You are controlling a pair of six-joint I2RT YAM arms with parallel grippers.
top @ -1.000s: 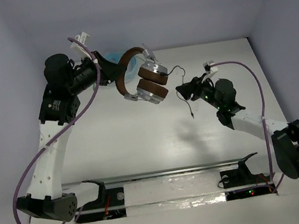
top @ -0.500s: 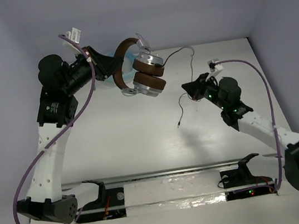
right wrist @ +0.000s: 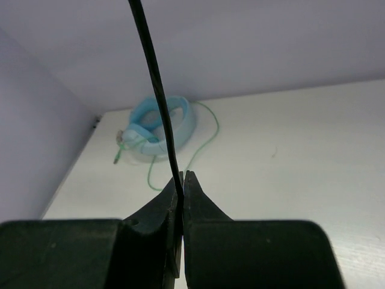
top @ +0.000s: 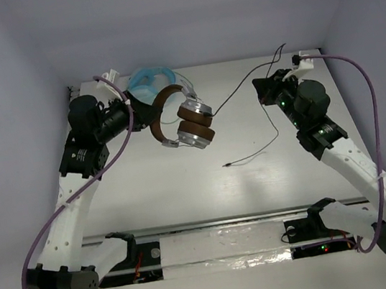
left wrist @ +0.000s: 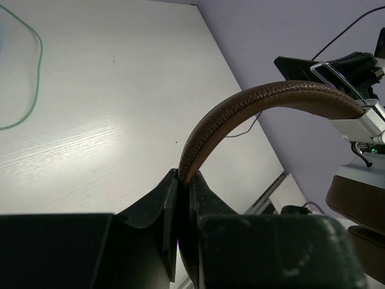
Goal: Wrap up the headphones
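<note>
From above, the left end effector (top: 148,116) is clamped on the brown headband of the headphones (top: 188,122), which hang above the middle of the table (top: 186,196). Their black cable (top: 252,154) runs right to the right end effector (top: 266,88), pinched shut on it. The loose tail droops to the table with its plug (top: 226,163) lying near the middle. Light blue headphones (top: 148,78) sit just behind the held pair, well below it. The left wrist view shows the jaws squeezed tight on the headband (left wrist: 264,99), with a green cable (left wrist: 37,66) on the table beyond. The right wrist view shows the thin black cable (right wrist: 153,78) nipped between closed jaws, and the light blue headphones (right wrist: 157,129) far off. The likely risks are the thin cable slipping from that pinch, or the dragging tail snagging the green cable (right wrist: 204,141) during winding.
</note>
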